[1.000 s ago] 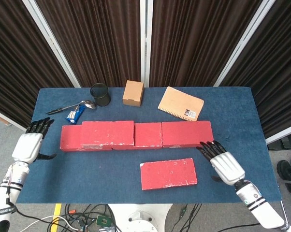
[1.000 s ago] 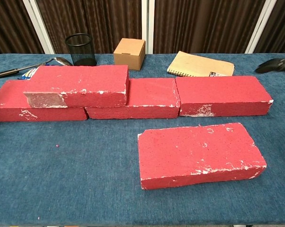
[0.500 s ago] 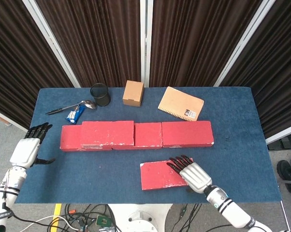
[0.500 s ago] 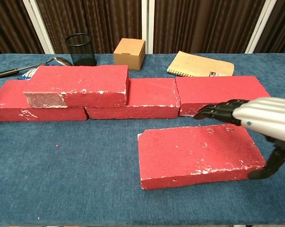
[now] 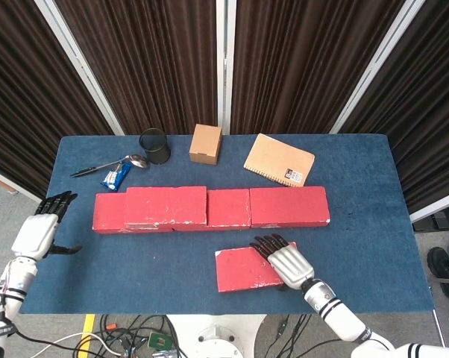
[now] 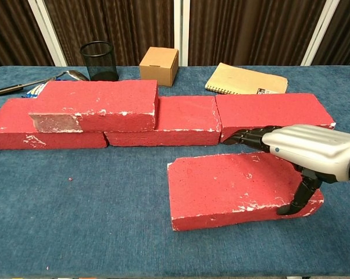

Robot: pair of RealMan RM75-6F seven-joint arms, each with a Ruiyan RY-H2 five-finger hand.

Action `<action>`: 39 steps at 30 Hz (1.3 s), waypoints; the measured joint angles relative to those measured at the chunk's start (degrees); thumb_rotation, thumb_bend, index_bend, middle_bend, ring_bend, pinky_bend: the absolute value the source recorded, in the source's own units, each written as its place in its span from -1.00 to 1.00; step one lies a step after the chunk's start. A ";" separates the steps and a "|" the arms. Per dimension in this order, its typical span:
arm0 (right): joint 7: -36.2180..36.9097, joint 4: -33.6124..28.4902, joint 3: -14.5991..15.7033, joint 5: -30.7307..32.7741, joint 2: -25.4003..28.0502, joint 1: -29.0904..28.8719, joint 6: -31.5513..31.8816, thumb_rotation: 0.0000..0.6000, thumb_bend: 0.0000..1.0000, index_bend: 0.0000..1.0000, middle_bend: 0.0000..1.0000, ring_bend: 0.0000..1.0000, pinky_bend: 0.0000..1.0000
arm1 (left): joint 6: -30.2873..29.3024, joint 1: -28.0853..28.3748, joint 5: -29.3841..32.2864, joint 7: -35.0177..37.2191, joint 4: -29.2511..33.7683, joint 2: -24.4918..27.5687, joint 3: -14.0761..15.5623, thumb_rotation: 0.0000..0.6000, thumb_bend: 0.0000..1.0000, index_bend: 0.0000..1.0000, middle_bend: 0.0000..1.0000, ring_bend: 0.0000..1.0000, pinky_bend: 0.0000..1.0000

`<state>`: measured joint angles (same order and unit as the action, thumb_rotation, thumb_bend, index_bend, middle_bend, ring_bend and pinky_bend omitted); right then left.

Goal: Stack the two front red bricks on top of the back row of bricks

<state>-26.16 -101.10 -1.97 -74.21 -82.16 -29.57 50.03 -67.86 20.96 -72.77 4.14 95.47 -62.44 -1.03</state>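
One red brick (image 5: 243,270) (image 6: 221,189) lies in front of the back row (image 5: 288,206) (image 6: 186,119). My right hand (image 5: 288,261) (image 6: 306,150) straddles its right end, with fingers (image 6: 247,137) stretched over the top to the far edge and the thumb pressed against the near face. The brick looks slightly tilted. Another red brick (image 5: 165,205) (image 6: 96,104) rests on top of the row's left part. Off the table's left edge, my left hand (image 5: 38,233) hangs with fingers spread and nothing in it; the chest view does not show it.
Along the back of the blue table (image 5: 374,194) stand a black mesh cup (image 5: 155,145) (image 6: 99,60), a cardboard box (image 5: 206,143) (image 6: 159,65) and a tan notebook (image 5: 279,159) (image 6: 245,79). A spoon (image 5: 135,159), a pen and a blue packet (image 5: 115,177) lie at the back left.
My right hand swung in from the right and came down over the front brick's right end. The brick shifted slightly left. My left hand drew back a little.
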 measured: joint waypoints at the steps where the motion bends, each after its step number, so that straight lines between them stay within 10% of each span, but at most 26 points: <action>1: 0.12 0.09 -0.09 0.69 -0.14 -0.26 -0.35 1.00 -1.00 -1.00 -1.00 -1.00 -1.00 | 0.16 -0.05 -0.02 0.15 -0.19 -0.01 -0.09 1.00 -1.00 -0.99 -1.00 -1.00 -1.00; 24: 4.89 4.26 -0.12 6.86 -4.14 -4.45 -2.82 1.00 -1.00 -1.00 -1.00 -1.00 -1.00 | 2.12 -1.41 -0.67 2.03 -2.19 0.15 -1.48 1.00 -1.00 -0.99 -1.00 -1.00 -1.00; 39: 8.08 5.78 0.53 4.79 -5.21 -4.37 -0.52 1.00 -1.00 -1.00 -0.60 -0.76 -1.00 | 3.11 -1.68 -0.90 2.00 -2.30 0.18 -1.93 1.00 -1.00 -0.99 -1.00 -1.00 -1.00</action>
<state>-18.09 -95.32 -1.45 -69.42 -87.37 -33.95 49.51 -64.75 19.28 -73.68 6.14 93.17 -62.26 -2.97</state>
